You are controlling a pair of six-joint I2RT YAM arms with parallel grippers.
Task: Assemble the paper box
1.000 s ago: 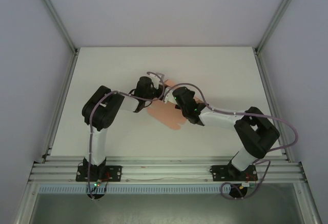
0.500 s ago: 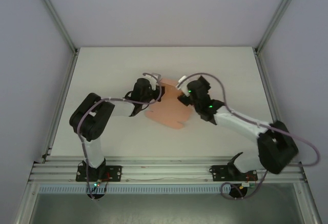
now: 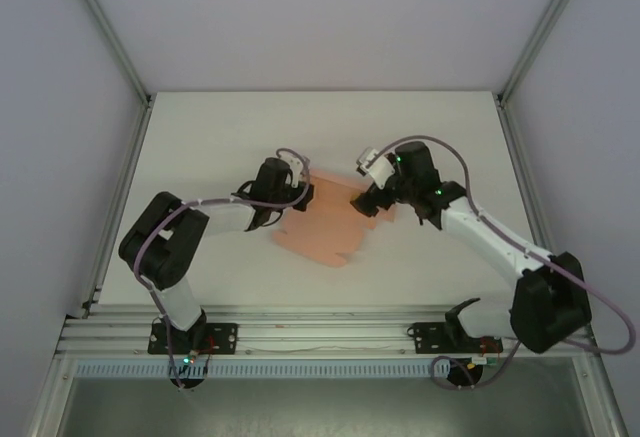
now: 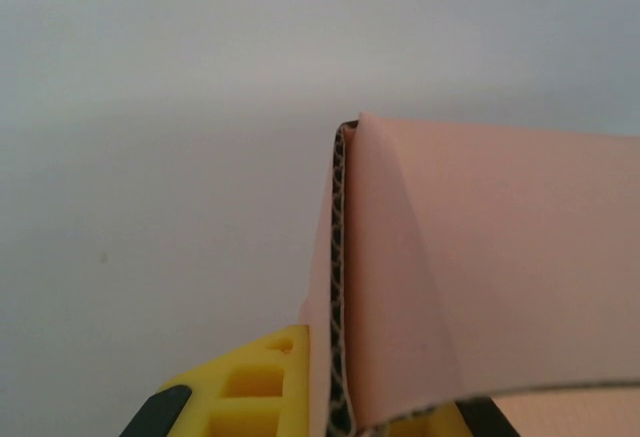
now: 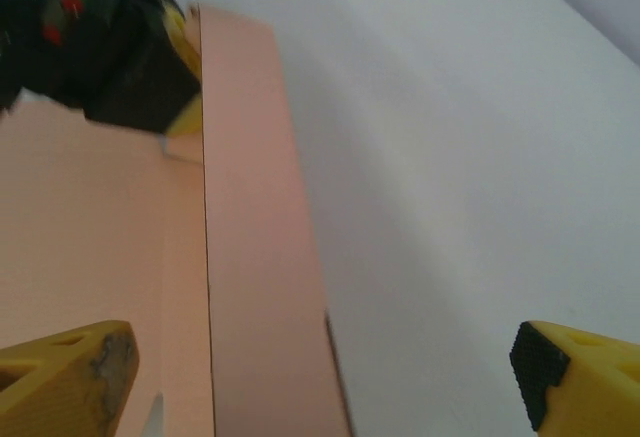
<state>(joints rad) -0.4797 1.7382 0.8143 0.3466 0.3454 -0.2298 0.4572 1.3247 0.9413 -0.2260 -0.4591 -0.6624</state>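
Paper box (image 3: 320, 232), a part-folded sheet lying mid-tabletop (image 3: 220, 137). Your left claw (image 4: 345, 412) pinches an upturned flap, probably to anchor the sheet. Your right claw (image 5: 320, 377) is spread wide above the raised side wall, seemingly ready to crease it.

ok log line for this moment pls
left gripper: shut on paper box edge | right gripper: open, above paper box | paper box: mostly flat sheet, not yet assembled
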